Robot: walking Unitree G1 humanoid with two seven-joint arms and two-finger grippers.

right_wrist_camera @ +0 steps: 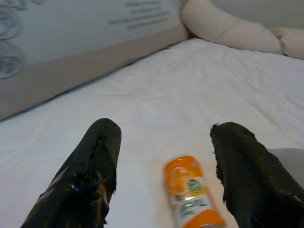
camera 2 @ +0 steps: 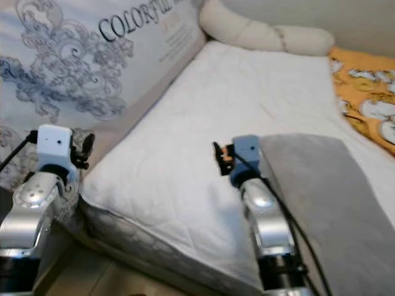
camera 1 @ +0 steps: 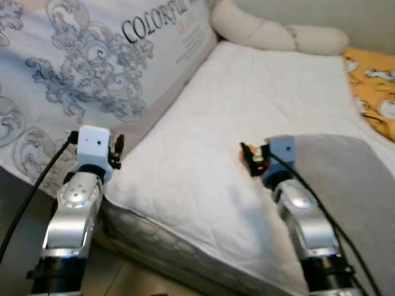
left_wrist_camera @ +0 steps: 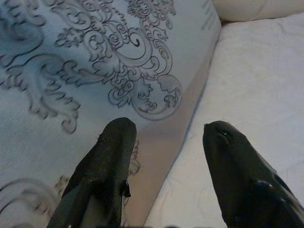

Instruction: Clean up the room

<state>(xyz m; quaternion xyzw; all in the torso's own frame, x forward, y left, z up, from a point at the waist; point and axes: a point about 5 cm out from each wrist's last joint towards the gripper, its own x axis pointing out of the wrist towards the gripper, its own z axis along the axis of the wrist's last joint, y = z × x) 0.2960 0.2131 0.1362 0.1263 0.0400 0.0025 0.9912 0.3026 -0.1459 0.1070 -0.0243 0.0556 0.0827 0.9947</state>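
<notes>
White bed sheet: orange bottle lies flat between my right pincer's spread fingers, long axis along them; left pincer also apart, off beside the bed.

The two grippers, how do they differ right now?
The right gripper hangs over the white bed with an orange bottle lying between its open fingers; the left gripper sits at the bed's edge by the patterned panel, holding nothing. Both are open.
</notes>
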